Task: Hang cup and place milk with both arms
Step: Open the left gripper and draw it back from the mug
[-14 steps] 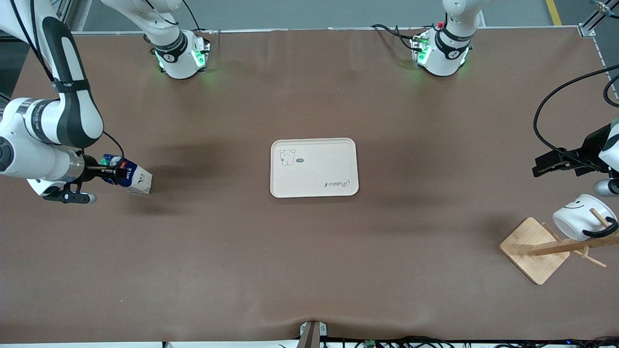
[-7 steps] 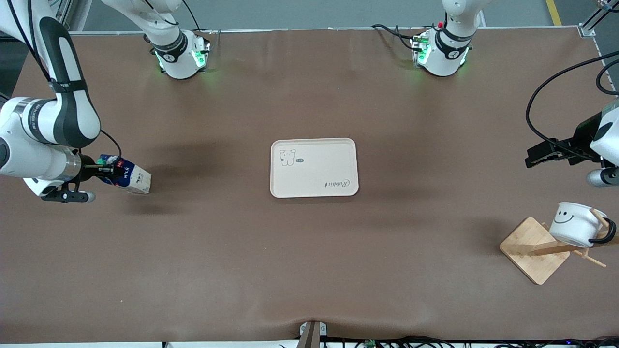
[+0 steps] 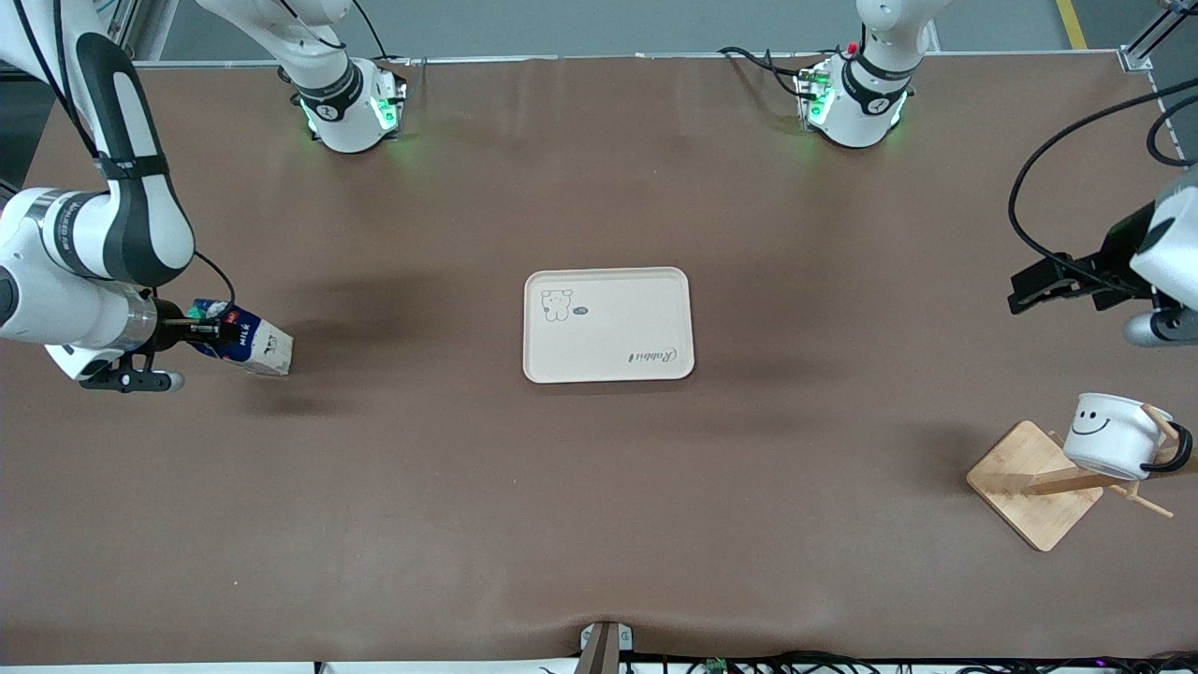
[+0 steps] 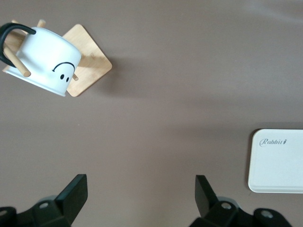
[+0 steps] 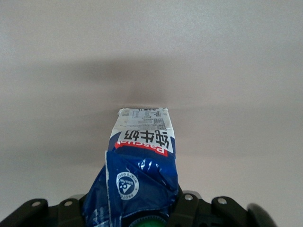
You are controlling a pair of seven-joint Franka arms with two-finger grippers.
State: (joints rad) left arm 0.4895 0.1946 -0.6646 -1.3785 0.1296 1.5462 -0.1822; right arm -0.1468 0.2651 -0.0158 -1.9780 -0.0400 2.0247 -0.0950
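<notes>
The right claw [image 3: 217,329] is pinching the small gable-top milk carton [image 3: 245,344], dark blue above and white below, by its blue top. The carton hangs tilted, its white base well above the brown surface [image 3: 599,524] at the right arm's end, pointing away from the claw toward the middle. In the right wrist view the carton's crumpled blue top [image 5: 137,182] sits between the claw's black fingers, with a green cap just showing at the claw.

The left claw [image 3: 1029,292] is spread wide and holds nothing; it hangs over the surface at the left arm's end. Nearer the front camera than the spot beneath this claw, the small white mug with a black smiley face [image 3: 1114,435] hangs tilted by its black loop handle on a peg of the light wooden rack [image 3: 1034,487].

The cream rectangular tray [image 3: 608,324] lies in the middle of the surface, well apart from both claws.
</notes>
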